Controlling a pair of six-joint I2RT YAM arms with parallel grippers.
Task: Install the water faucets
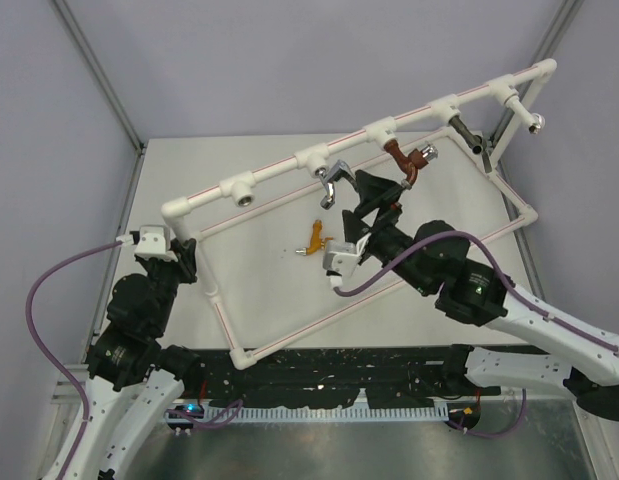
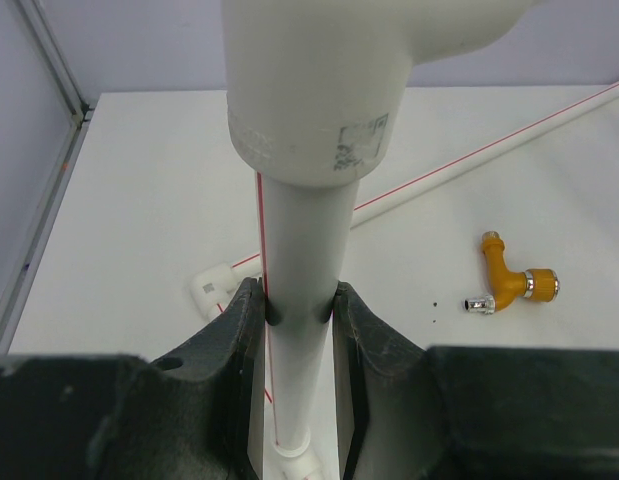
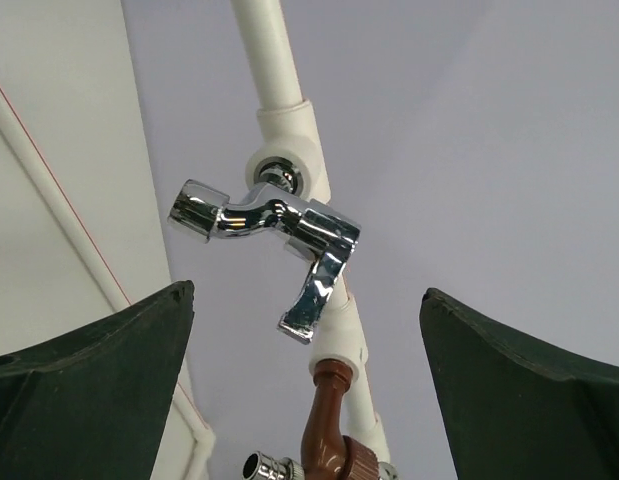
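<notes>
Left pincer (image 2: 299,300) sits closest in its own wrist view, its jaws drawn narrow and clamped on an upright leg of the white pipe frame (image 2: 299,230), one finger on each side of the pipe. Beyond it and off to its right, the orange-yellow faucet (image 2: 504,280) lies loose on the table (image 2: 139,200), well apart from the pincer.

Right pincer (image 3: 307,295) stands spread wide and holds nothing. Straight ahead of its gap, the chrome faucet (image 3: 264,215) sits in a tee socket (image 3: 284,165) of the frame, touched by neither finger. Just below the chrome one in that wrist view, the red-brown faucet (image 3: 329,420) is seated in the next socket. From above, the dark grey faucet (image 1: 467,130) hangs from the frame further along, well clear of the right pincer.
</notes>
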